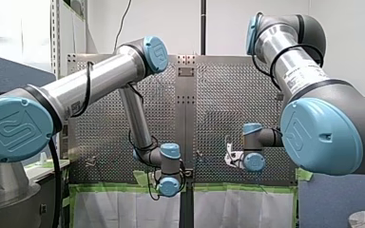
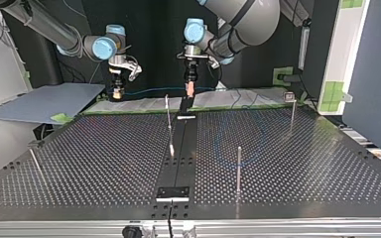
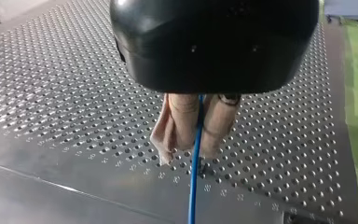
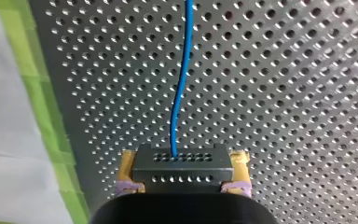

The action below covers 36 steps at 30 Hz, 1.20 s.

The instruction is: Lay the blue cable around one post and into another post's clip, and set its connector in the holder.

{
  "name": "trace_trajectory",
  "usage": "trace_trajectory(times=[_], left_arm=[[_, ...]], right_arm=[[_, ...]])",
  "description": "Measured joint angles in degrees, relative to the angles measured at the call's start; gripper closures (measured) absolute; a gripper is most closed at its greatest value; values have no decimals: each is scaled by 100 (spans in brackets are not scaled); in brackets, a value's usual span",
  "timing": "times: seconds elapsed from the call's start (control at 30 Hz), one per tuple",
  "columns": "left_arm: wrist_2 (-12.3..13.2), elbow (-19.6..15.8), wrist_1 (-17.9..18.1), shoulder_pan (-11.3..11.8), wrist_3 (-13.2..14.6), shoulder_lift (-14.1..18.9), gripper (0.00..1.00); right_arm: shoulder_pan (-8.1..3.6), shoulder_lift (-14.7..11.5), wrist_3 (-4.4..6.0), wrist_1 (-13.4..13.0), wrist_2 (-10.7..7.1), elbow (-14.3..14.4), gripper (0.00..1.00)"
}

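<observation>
Front view: gives little beyond the perforated table (image 1: pixel 218 95); grips too small to read.

Top view: finds the blue cable (image 2: pixel 149 90) strung in the air between the right end effector (image 2: pixel 117 94) and the left end effector (image 2: pixel 189 91), well apart from the posts (image 2: pixel 239 166) and the likely holder (image 2: pixel 173 192). Not yet round any post.

Left wrist view: pinches the cable narrowly between beige pads (image 3: pixel 182 123). Risks letting it slide through if dragged hard round a post, or snagging on the wrong one.

Right wrist view: clamps the connector (image 4: pixel 182 165) between yellow pads (image 4: pixel 127 164), cable leading away ahead. Could twist it askew under a taut pull, then miss the holder.
</observation>
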Motion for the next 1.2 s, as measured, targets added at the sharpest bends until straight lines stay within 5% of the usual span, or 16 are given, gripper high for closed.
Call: trace_trajectory(times=[0.4,0.73,1.2], left_arm=[[-102,117,-65,-129,732,0,82],[-34,405,-519,-238,1169,0,82],[-54,522,-592,-252,1079,0,82]], right_arm=[[-114,19,3,-98,-34,-44,39],[-240,34,-51,-109,-37,-52,39],[-387,55,-35,-103,-104,-53,39]])
